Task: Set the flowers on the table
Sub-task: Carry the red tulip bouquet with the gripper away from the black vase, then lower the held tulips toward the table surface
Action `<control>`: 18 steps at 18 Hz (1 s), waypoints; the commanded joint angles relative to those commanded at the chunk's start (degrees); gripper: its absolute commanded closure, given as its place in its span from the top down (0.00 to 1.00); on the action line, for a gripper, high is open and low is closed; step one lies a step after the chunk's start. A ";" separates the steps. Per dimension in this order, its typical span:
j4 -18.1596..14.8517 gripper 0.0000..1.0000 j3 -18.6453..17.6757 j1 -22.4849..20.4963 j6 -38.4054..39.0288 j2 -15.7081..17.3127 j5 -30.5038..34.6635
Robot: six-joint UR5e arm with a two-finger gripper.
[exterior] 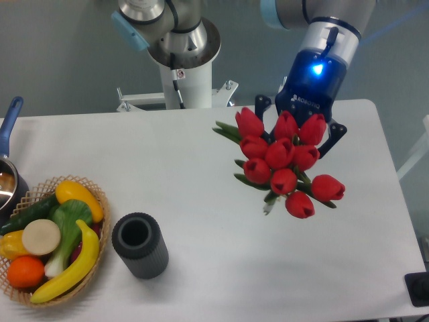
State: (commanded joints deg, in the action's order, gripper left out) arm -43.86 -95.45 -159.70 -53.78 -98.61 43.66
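My claw (303, 144) sits mostly hidden behind the flowers (283, 161), so I cannot see how the jaws stand; only the dark finger ends peek out at either side of the bunch, and since the tulips hang in the air with nothing else under them, I judge that I am gripping them somewhere among the stems. The blooms face the camera and the tied stem ends point down and to the left, so the bunch is tilted rather than upright, a pose that suits laying it flat instead of standing it. It hovers over the right half of the table (201, 255), above bare white surface, which looks like the reason I carry it here: there is room to set it down without touching anything. Well apart, toward the front left, stands a dark ribbed vase (139, 245), upright with its mouth open. Just beside it at the left edge is a wicker basket (99, 201) heaped with fruit and vegetables, and a pot (8, 176) with a blue handle is cut off by the frame behind that. The flowers are not yet resting on the table; lowering and releasing remain.
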 joint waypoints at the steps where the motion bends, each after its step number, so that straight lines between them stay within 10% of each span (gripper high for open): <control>1: 0.00 0.48 -0.61 0.09 -0.01 0.26 2.80; 7: -0.09 0.47 -4.47 0.53 -1.67 1.41 21.77; 18: -0.53 0.45 -9.23 0.88 -4.23 -1.23 37.36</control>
State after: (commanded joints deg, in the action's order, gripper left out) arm -44.38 -104.68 -158.82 -58.01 -99.84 81.02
